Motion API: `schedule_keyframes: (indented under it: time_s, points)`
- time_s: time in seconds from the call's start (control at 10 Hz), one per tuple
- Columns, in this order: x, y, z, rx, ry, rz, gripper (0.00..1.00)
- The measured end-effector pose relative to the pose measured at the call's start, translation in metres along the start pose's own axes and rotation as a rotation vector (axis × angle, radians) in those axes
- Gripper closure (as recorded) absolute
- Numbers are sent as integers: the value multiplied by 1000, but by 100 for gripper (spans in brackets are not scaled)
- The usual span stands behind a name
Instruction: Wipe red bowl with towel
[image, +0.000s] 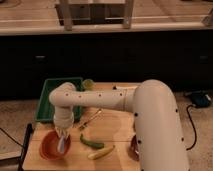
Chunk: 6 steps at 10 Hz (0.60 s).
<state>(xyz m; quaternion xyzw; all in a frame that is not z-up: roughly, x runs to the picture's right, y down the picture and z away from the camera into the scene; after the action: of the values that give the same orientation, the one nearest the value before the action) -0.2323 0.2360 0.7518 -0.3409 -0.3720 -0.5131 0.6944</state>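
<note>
The red bowl (54, 145) sits at the front left of the wooden table (115, 130). My white arm reaches left across the table and bends down over the bowl. My gripper (62, 136) hangs over the bowl's right side and holds a pale strip, the towel (61, 145), which dangles into the bowl.
A green tray (50, 97) stands behind the bowl at the back left, with a small green cup (88, 84) beside it. A fork (90, 119), a green pepper (91, 142) and a yellow banana (102, 152) lie mid-table. A dark counter runs behind.
</note>
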Motion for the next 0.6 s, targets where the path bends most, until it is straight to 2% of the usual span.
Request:
schedule_keyframes:
  time_s: [0.2, 0.4, 0.6]
  points:
    - [4, -23, -2, -7, 3, -34, 100]
    - [-5, -49, 3, -25, -3, -93, 100]
    - [-12, -55, 8, -36, -10, -122, 100]
